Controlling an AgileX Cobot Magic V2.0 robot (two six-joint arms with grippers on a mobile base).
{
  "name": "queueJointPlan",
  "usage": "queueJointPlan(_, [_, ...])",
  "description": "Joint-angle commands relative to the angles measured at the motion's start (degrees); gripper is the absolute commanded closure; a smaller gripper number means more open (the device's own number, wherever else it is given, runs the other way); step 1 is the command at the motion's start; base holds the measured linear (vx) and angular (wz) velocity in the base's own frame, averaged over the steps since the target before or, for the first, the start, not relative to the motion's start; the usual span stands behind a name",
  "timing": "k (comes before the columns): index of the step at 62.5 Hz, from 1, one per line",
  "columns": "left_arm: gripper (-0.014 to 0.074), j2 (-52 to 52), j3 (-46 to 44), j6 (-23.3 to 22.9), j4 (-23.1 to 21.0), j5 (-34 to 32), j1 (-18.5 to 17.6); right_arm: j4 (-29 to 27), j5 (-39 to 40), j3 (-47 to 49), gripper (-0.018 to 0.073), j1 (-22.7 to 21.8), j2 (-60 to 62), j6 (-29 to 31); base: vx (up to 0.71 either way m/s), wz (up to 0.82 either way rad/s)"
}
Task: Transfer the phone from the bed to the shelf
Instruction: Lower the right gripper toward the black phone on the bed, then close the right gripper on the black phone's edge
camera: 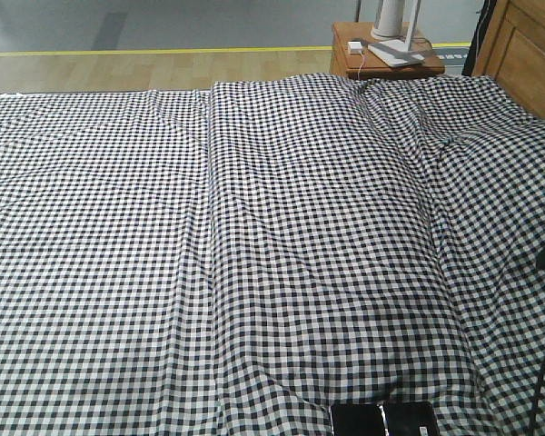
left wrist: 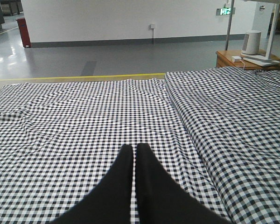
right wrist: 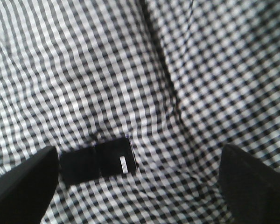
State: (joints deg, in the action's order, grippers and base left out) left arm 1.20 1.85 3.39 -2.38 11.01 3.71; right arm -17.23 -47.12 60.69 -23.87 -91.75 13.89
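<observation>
Right gripper [right wrist: 137, 151]: pointed steeply down at the bed [camera: 100, 227]; the wrist view was blurred. Fingers [right wrist: 23, 186] were spread wide and held nothing. The phone [right wrist: 97, 161] lay flat on the sheet under the gap. It was nearer the finger at picture left and apart from both fingers. A seam was visible across its middle, with a small white sticker [right wrist: 123, 164] on the half toward the gap's centre. Could not tell whether the fingertips touched the sheet. In the front view the phone sat at the very bottom edge, right of centre, on the near part of the bed and partly cut off.

Left gripper [left wrist: 133, 148]: held nearly level, aimed across the bed toward its far side. Fingers were pressed together along their length, nothing between them. It was over the sheet just left of a long fold [left wrist: 177, 116]. Contact with the sheet could not be determined.

Bed: black-and-white check sheet, wrinkled, with the fold running near to far. A brown wooden headboard [camera: 527, 45] stood at far right.

Just past the far edge stood a nightstand [camera: 342, 56] carrying a white cylinder [left wrist: 251, 43] and a small white box [left wrist: 236, 58]. Beyond it were a yellow line [camera: 163, 51] on the floor, grey floor, then a white wall [left wrist: 130, 18].
</observation>
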Motion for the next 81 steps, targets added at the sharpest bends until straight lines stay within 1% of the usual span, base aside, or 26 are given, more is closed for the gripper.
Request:
queueJointPlan(1, [0.0595,0.39,0.41,0.0,-0.54,-4.24,-0.14,-3.71,0.94,1.77,-0.0092,-0.74,-3.26,5.57,0.0,0.0])
queueJointPlan(15, [0.0595,0.39,0.41,0.0,-0.54,-4.24,-0.14,-12.48,0.95,1.77,-0.0086,-0.68,-15.81,15.19,0.0,0.0])
queueJointPlan(24, [0.0595,0.39,0.41,0.0,-0.54,-4.24,-0.14,-18.36,0.53,1.77,-0.0081,-0.68,-23.38,23.85,0.0,0.0])
queueJointPlan(31, [0.0595,0.39,0.41,0.0,-0.54,-4.24,-0.14,-23.99,0.26,1.77,-0.0078,-0.68,-28.6,30.05,0.0,0.0])
queueJointPlan(41, [0.0595,0.39,0.41,0.0,-0.54,-4.24,-0.14,-31.21,0.13,1.77,-0.0074,-0.68,-35.59,38.13,0.0,0.0])
queueJointPlan(46, [0.0595,0.39,0.41,0.0,-0.54,-4.24,-0.14,-33.68,-0.03,2.09,-0.0071,-0.68,-38.96,41.22,0.0,0.0])
queueJointPlan(52, [0.0595,0.39,0.41,0.0,-0.54,-4.24,-0.14,-34.86,-1.74,3.52,-0.0067,-0.68,-43.05,42.72,0.0,0.0])
queueJointPlan(62, [0.0595,0.39,0.41,0.0,-0.54,-4.24,-0.14,-34.77,-6.62,7.7,-0.0063,-0.68,-49.65,42.79,0.0,0.0])
queueJointPlan(81, [0.0595,0.39,0.41,0.0,-0.54,-4.24,-0.14,-34.42,-13.48,13.67,-0.0051,-0.68,-57.04,44.73,0.0,0.0])
